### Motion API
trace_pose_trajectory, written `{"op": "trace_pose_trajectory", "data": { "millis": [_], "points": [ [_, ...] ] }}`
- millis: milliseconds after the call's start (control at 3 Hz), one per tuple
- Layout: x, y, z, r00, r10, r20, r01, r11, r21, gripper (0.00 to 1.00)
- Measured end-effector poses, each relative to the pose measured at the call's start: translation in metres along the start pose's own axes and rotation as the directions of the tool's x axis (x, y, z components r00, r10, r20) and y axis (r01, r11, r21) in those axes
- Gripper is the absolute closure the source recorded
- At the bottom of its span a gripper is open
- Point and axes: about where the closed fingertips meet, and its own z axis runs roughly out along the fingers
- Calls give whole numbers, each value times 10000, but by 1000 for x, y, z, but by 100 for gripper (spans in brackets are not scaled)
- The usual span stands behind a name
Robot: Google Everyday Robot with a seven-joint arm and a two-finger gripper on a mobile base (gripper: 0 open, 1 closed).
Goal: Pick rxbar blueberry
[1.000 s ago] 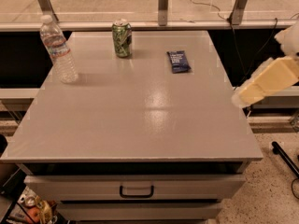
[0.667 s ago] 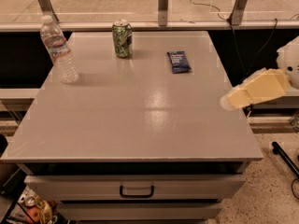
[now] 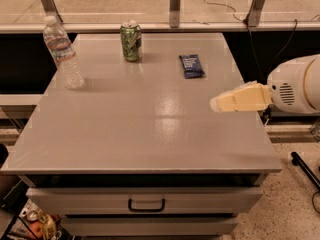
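The rxbar blueberry [image 3: 191, 66] is a small flat dark navy wrapper with pale lettering, lying flat on the grey table [image 3: 135, 119] toward the back right. My gripper [image 3: 216, 104] reaches in from the right edge of the view on a cream-coloured arm, its tip over the table's right side. It is nearer the camera than the bar and a little to its right, well apart from it. Nothing shows in the gripper.
A green soda can [image 3: 130, 41] stands at the back centre, left of the bar. A clear water bottle [image 3: 62, 54] stands at the back left. A drawer with a dark handle [image 3: 146, 204] is below the tabletop. A railing runs behind the table.
My arm has moved left from beyond the table's right edge, so the gripper tip is now over the tabletop. The bar, can and bottle have not moved.
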Motion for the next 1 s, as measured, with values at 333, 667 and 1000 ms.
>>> {"op": "trace_pose_trajectory", "data": {
  "millis": [333,667,1000],
  "points": [
    [-25,-21,22,9925,450,1140,-529,9963,674,0],
    [-40,-30,18,9849,403,1685,-583,9929,1034,0],
    [-46,-27,23,9839,370,1749,-559,9929,1049,0]
  ]
}}
